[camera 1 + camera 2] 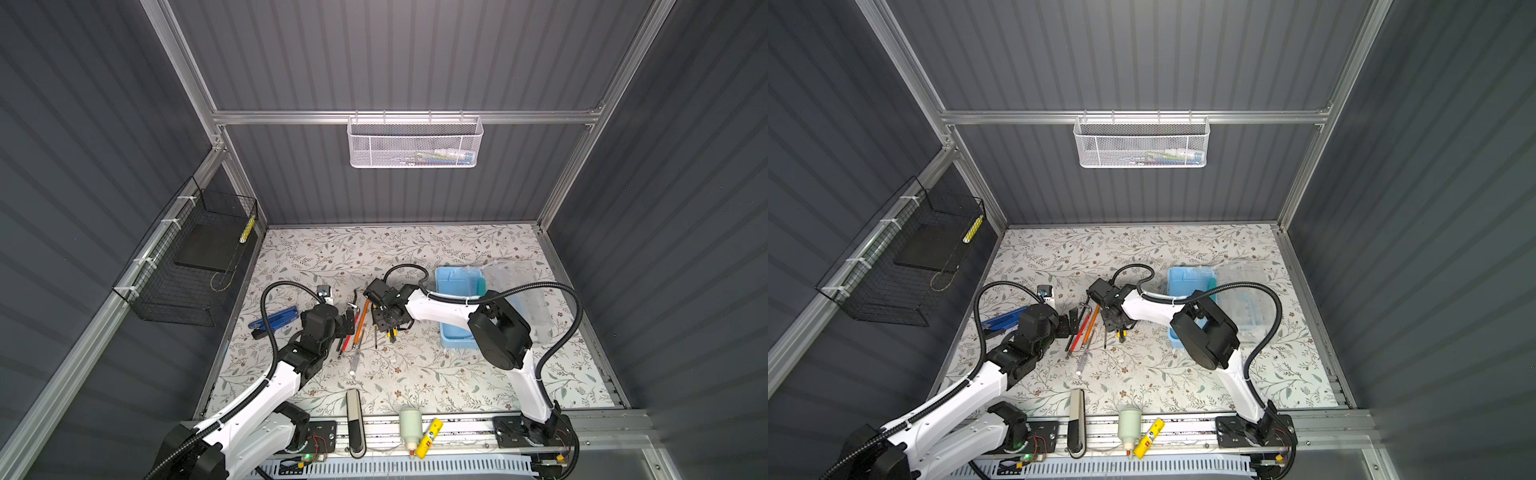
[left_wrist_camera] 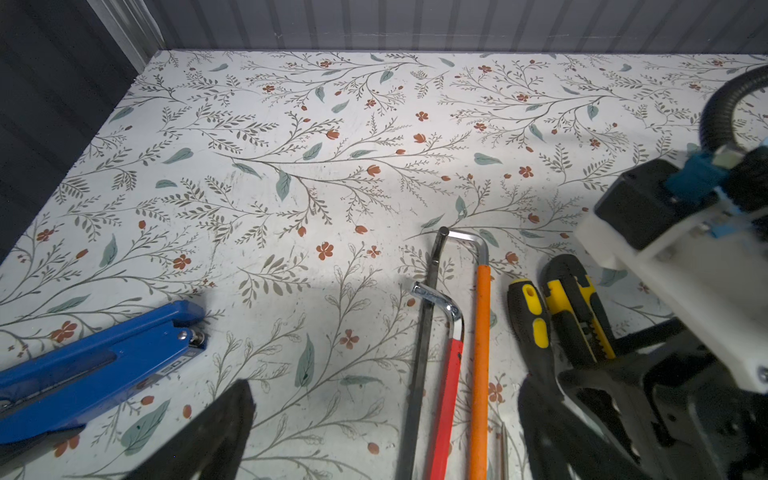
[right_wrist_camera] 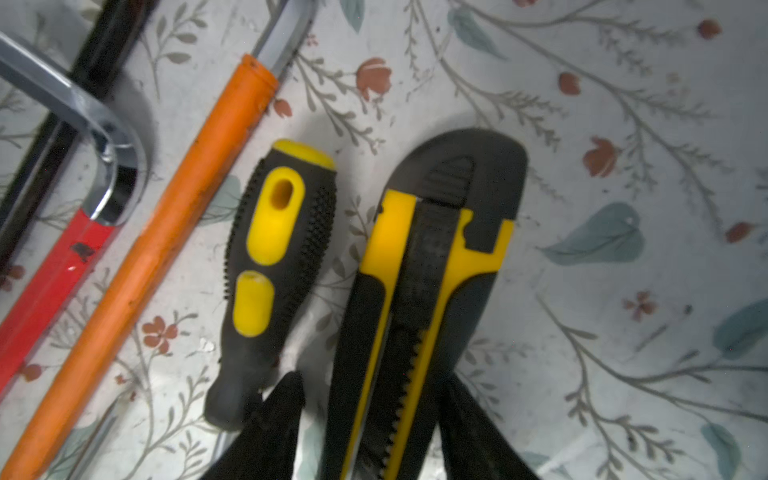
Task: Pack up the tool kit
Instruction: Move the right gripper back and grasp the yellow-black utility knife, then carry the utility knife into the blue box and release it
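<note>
**Desk:** RIGHT WRIST VIEW. Your right gripper (image 3: 372, 390) stands astride the knife (image 3: 432, 257), jaws at about half width, one of its fingers (image 3: 274, 424) on each side of the toothed end. A sliver of desk (image 3: 623, 124) shows between one finger and the knife, so it does not look clamped.

**Operator:** What's crowding it?

**Desk:** The screwdriver (image 3: 274, 257) lies just beside the knife, and one finger is down in the gap between them. Close slowly and squarely across the knife's body. If that finger nudges the screwdriver's handle, the knife may twist in the grip.

**Operator:** And where does it go?

**Desk:** The kit (image 1: 455, 291) sits open on the desk to the right of the tools in both top views, partly under your right arm. Its clear lid (image 1: 519, 291) is laid back on the far side. Lift straight up before you swing, then lay the knife in lengthwise.

**Operator:** Left side?

**Desk:** Your left gripper (image 2: 386, 395) is wide open and empty, raised beside the hex keys (image 2: 478, 332). Leave it out of the right arm's path.
</note>
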Controlling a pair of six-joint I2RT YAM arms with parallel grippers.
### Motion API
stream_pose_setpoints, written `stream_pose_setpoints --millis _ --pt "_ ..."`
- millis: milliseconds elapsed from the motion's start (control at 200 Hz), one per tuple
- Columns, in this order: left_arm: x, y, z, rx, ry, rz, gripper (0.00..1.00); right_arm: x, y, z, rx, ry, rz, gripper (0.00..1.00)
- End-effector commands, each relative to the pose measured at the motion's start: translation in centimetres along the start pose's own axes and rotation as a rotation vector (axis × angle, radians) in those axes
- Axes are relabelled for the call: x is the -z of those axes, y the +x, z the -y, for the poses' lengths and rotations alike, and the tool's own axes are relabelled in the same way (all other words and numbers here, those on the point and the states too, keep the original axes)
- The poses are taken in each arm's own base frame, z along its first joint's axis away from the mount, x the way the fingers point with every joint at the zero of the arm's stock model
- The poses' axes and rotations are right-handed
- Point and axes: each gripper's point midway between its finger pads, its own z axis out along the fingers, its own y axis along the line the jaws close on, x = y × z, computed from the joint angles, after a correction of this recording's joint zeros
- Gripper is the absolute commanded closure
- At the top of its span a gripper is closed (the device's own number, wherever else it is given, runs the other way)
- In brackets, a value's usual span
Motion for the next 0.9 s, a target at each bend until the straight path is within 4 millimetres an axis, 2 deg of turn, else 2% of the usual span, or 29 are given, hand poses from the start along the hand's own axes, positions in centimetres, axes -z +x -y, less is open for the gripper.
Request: stream_pose_setpoints --millis 0,230,460,570,716,791,896 --pt "0.2 0.0 -0.5 0.011 -0.021 0.007 0.01 -0.9 0.5 0.6 -0.005 0.026 -0.025 0.51" --pt "0.3 0.0 -0.6 0.014 -0.025 0.01 0.0 -0.1 -0.3 2.0 -0.015 0.062 -0.001 0.63" --pt "0.3 0.0 -0.7 0.015 -0.027 0.01 0.01 2.6 -2.7 2.6 -0.016 0.088 0.084 0.74" --pt "0.5 0.0 -0.9 0.023 -0.035 0.019 0.01 5.1 -4.0 3.4 -0.008 0.108 0.143 0.77" --pt "0.5 0.0 -0.9 0.023 -0.035 0.019 0.01 10.2 -4.8 5.4 -0.027 0.102 0.222 0.79" --pt "0.4 0.0 -0.8 0.02 -0.031 0.015 0.01 12.7 -4.4 7.4 -0.047 0.114 0.249 0.79" --pt "0.3 0.0 -0.8 0.018 -0.03 0.012 0.01 15.8 -3.1 11.6 -0.082 0.174 0.256 0.79"
